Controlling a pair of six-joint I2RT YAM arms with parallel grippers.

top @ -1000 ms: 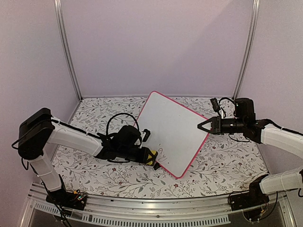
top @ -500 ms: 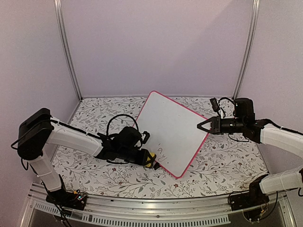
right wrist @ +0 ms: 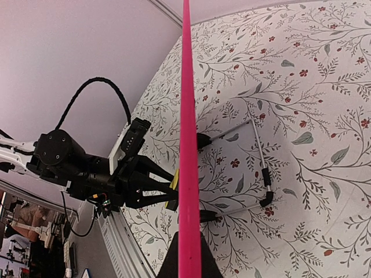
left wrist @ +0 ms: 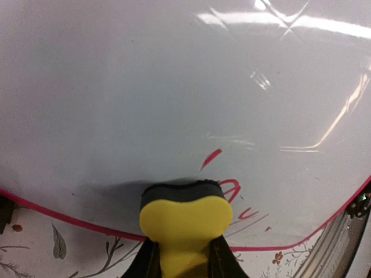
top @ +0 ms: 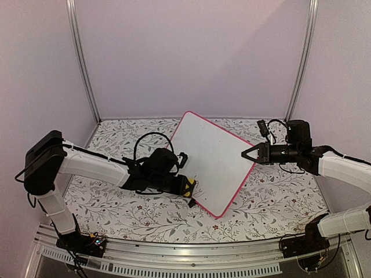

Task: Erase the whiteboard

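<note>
Lilac walls (top: 191, 58) are enclosing a floral cloth (top: 278, 191). You are seeing the whiteboard (top: 211, 165) standing tilted at centre, with the right gripper (top: 248, 155) clamping its right edge. The left gripper (top: 186, 189) is squeezing a yellow eraser (left wrist: 184, 217) against the board's lower corner, partly hiding illegible red handwriting (left wrist: 212, 157).

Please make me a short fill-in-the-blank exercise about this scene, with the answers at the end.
1. The left gripper holds a ___ eraser.
2. The handwriting on the whiteboard is ___.
3. The right gripper clamps the ___ by its edge.
Answers: yellow; red; whiteboard.
</note>
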